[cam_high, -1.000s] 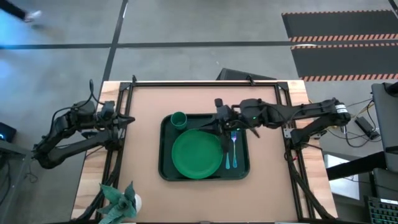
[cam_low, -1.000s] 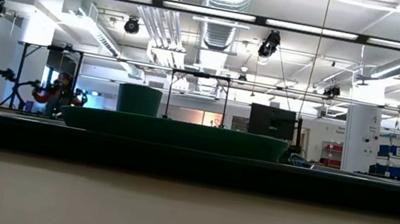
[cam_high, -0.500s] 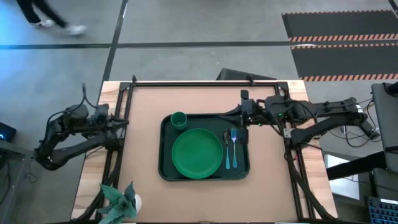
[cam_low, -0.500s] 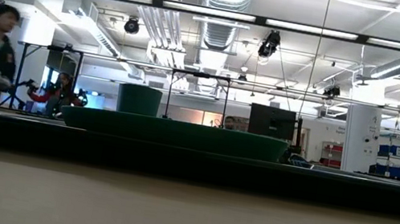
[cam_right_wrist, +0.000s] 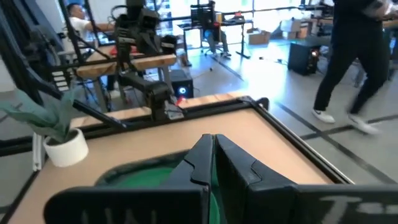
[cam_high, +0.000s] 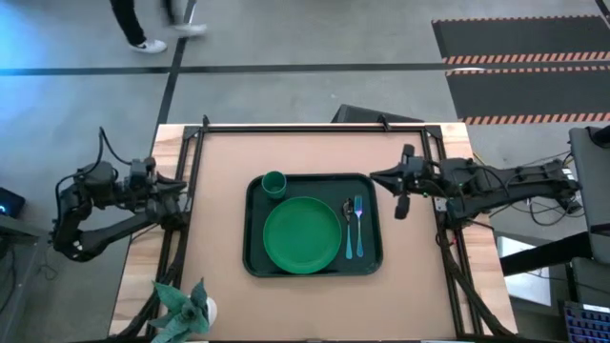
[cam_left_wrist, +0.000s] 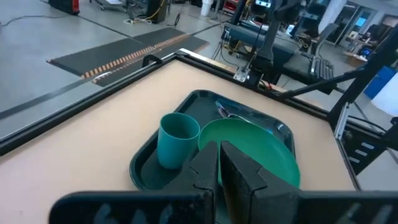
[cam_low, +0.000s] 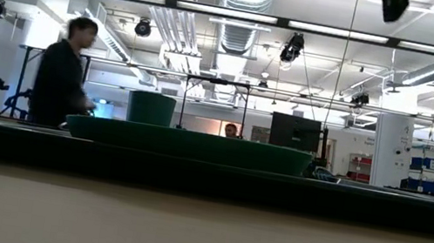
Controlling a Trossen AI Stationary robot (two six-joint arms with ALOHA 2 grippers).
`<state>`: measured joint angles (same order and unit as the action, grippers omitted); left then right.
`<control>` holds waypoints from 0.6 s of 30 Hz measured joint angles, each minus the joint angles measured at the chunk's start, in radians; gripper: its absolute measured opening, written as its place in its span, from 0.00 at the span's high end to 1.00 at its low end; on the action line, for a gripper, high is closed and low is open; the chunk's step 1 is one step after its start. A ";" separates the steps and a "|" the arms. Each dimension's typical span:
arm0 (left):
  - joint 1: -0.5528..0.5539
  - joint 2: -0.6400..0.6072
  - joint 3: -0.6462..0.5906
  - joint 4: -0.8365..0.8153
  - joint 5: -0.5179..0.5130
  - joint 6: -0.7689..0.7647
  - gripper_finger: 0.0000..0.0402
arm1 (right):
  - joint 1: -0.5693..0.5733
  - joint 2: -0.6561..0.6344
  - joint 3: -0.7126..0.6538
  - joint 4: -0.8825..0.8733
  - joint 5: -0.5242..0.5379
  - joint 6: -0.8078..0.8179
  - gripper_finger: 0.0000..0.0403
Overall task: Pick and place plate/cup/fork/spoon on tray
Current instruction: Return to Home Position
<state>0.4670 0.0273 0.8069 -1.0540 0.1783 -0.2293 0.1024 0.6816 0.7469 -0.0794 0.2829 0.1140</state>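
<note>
The dark green tray lies mid-table. On it rest the bright green plate, the upright green cup at its far left corner, and the spoon and fork side by side along its right part. My right gripper is shut and empty, above the table just right of the tray's far right corner. My left gripper is shut and empty at the table's left edge. The left wrist view shows the cup, the plate and the tray.
A potted plant stands at the table's near left corner. A black frame runs along the table's edges. A person walks in the room behind the table. Bare tabletop lies around the tray on all sides.
My right gripper has drawn back from over the tray's right part, by the spoon and fork, toward the table's right edge. My left gripper has drawn back a little toward the table's left edge. The things on the tray have stayed put.
</note>
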 joint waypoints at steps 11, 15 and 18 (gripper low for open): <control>0.000 -0.008 -0.155 0.240 0.160 0.134 1.00 | 0.000 -0.261 -0.254 0.017 0.103 -0.036 0.98; 0.000 -0.008 -0.225 0.299 0.192 0.109 1.00 | 0.000 -0.407 -0.341 0.017 0.103 -0.023 0.98; 0.000 -0.008 -0.260 0.328 0.209 0.079 1.00 | 0.000 -0.509 -0.401 0.017 0.103 -0.020 0.98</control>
<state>0.4667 0.0189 0.5467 -0.7265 0.3877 -0.1508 0.1020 0.1724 0.3459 -0.0628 0.3862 0.0944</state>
